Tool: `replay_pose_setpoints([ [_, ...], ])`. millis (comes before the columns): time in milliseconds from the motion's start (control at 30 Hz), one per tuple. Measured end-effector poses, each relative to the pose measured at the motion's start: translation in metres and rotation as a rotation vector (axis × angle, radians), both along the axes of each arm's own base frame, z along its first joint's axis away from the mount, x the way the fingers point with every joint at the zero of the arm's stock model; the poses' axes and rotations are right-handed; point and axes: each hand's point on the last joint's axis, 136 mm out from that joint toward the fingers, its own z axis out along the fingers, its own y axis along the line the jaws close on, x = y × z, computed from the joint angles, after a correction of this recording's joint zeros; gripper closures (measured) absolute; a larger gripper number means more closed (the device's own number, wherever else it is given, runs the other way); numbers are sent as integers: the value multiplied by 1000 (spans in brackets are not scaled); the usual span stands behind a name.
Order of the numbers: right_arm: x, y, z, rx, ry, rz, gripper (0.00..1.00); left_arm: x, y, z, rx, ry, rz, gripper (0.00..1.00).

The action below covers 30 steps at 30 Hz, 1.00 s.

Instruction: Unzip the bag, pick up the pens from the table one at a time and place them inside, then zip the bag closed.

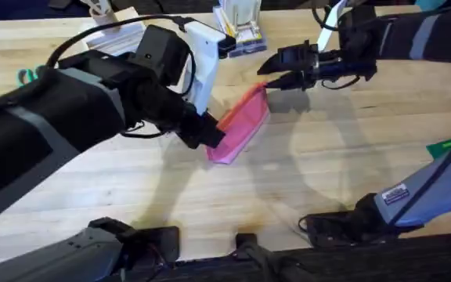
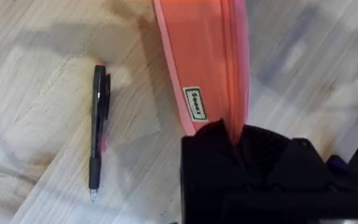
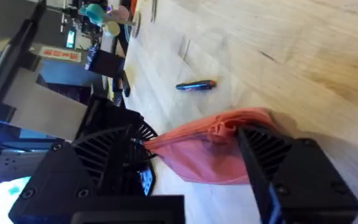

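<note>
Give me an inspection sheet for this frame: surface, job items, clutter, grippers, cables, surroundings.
Surface: light-wood table, plank seams visible.
Job's things: pink bag held by the left arm; one black pen lying on the wood beside it, not yet inside.
Clutter: white boxes and a clear container at the far edge; teal-handled item at far left; green object at right edge.
Grippers: left gripper shut on the bag's near end; right gripper at the bag's far end, open and not holding it.
Cables: black cable looping over the left arm.
Surroundings: room equipment beyond the table, blurred.
</note>
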Motion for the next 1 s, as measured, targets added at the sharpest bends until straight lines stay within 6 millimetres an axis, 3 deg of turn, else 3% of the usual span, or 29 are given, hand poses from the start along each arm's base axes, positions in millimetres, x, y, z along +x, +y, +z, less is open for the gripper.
replay_pose_setpoints([
  [267,-3,2,15,25,-26,8,5,0,0,0,2,0,1,959],
  [567,-17,11,72,60,-168,41,5,0,0,0,1,-1,0,959],
  [767,-27,24,84,63,-202,80,5,0,0,0,1,-1,0,959],
  [1000,-26,21,86,30,-201,56,5,0,0,0,1,-1,0,959],
])
